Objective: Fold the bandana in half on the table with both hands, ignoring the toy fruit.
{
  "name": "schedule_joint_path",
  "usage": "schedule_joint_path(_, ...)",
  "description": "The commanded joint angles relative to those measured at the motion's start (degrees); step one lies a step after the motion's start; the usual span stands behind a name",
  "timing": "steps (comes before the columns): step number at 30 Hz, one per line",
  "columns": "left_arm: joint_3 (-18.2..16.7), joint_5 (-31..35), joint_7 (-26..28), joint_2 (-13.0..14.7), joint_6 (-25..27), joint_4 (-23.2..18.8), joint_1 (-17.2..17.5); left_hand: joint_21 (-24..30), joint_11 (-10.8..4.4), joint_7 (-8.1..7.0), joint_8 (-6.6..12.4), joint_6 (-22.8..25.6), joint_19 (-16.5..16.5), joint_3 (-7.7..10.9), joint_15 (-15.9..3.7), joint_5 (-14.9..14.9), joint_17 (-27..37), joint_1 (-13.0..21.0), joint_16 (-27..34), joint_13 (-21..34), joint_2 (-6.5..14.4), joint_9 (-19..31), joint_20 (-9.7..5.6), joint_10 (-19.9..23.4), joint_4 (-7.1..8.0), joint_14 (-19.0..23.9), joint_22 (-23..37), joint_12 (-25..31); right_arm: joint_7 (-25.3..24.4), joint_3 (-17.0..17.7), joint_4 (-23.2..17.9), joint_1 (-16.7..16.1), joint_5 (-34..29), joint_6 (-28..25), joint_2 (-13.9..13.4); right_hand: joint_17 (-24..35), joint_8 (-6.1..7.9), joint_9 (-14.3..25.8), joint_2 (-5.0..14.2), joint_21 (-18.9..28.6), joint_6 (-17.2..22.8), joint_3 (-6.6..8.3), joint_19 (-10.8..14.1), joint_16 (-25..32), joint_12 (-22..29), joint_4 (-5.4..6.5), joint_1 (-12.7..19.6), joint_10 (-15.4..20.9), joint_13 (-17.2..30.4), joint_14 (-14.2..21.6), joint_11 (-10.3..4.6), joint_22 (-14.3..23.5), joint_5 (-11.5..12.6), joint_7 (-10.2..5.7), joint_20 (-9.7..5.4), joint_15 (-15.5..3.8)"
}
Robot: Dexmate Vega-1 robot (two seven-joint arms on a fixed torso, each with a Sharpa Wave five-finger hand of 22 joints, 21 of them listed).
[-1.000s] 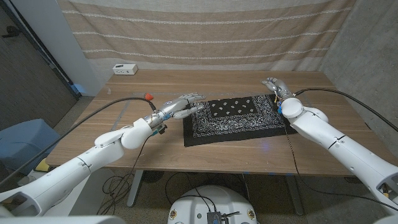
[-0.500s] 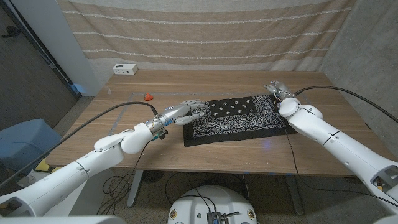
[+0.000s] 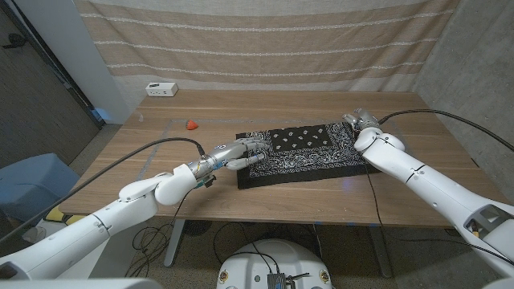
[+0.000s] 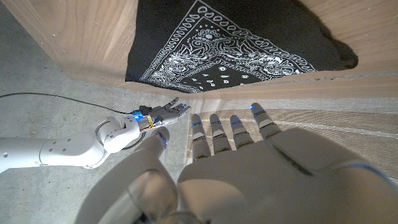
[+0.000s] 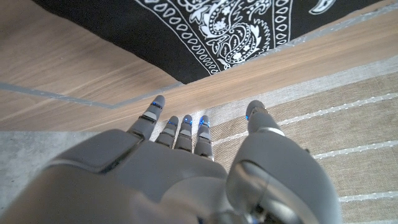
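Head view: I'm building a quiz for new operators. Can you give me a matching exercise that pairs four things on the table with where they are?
Things:
1. bandana
2. toy fruit
3. white box
4. left hand

Places:
A. far left corner of the table
B. over the bandana's left edge
C. alone on bare wood, left of the cloth
D. spread flat, right of the table's middle

Pairs: 1-D, 2-C, 3-A, 4-B

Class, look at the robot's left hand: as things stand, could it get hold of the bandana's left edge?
Probably yes. The left hand hangs open at the bandana's left edge, its fingers over the cloth, and nothing lies between them.
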Motion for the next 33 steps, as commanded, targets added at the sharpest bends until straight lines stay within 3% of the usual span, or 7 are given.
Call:
schedule_joint_path(1,-0.23,0.04,-0.6,1.2,1.76,-1.78,2.12,-0.35,-0.13,0.83,0.16,0.98,-0.01,0.45,-0.21,-0.1,0.23,0.63,-0.03,0.22,1.31,0.17,0.1,0.86,0.11,0.6,0.31,-0.09,-1.03,-2.85,2.84,2.02,-2.74,-5.11,1.76,0.06,0.46,0.13,-0.2,0.47,0.94,0.21,0.58,0.37,0.27,-0.4,0.85,0.59,0.15,0.54,-0.23,0.17,0.34,-0.03,-0.08,-0.09)
schedule_joint_path(18,0.03,0.23,-1.39,1.65,4.71,-3.52,3.56,-0.65,0.77,2.81,0.46,4.45,0.1,1.14,-0.24,-0.37,0.36,-0.07,0.02,0.31,0.85,0.25,0.07,4.82,1.18,1.23,0.39,0.5,1.9,-8.27,12.54,9.06,-4.86,-10.59,5.75,0.09,-0.02,0.21,0.11,-0.06,0.39,0.3,-0.71,-0.6,-0.63,-0.73,2.39,-2.3,0.21,-2.61,-1.26,0.16,0.61,-0.62,-0.72,-0.39)
schedule_joint_path(28,0.31,0.38,-1.88,1.64,6.78,-4.38,3.75,-0.86,1.19,4.23,0.83,8.49,0.57,1.69,-0.32,-0.41,0.27,-0.72,0.2,0.45,0.31,0.3,-0.08,10.39,1.87,2.55,0.41,1.53,3.43,-11.53,18.75,13.11,-6.13,-10.58,8.14,0.14,0.16,0.25,0.7,-0.11,1.04,0.44,-0.97,-0.58,-0.6,-0.6,2.91,-2.81,0.22,-3.29,-1.57,0.16,0.65,-0.84,-1.14,-0.63)
schedule_joint_path(33,0.58,0.22,-2.44,1.54,7.61,-4.58,3.51,-0.91,1.01,5.01,0.81,9.62,0.84,1.88,-0.38,-0.39,0.26,-0.94,0.38,0.48,0.18,0.3,-0.04,12.42,2.06,3.47,0.4,1.82,3.06,-11.89,22.85,14.59,-6.07,-10.65,10.18,0.51,0.35,0.36,1.52,-0.18,1.72,-0.06,-1.43,-0.27,-0.46,0.82,1.59,-2.94,0.27,-3.63,-1.9,0.21,0.44,-1.17,-1.64,-0.96)
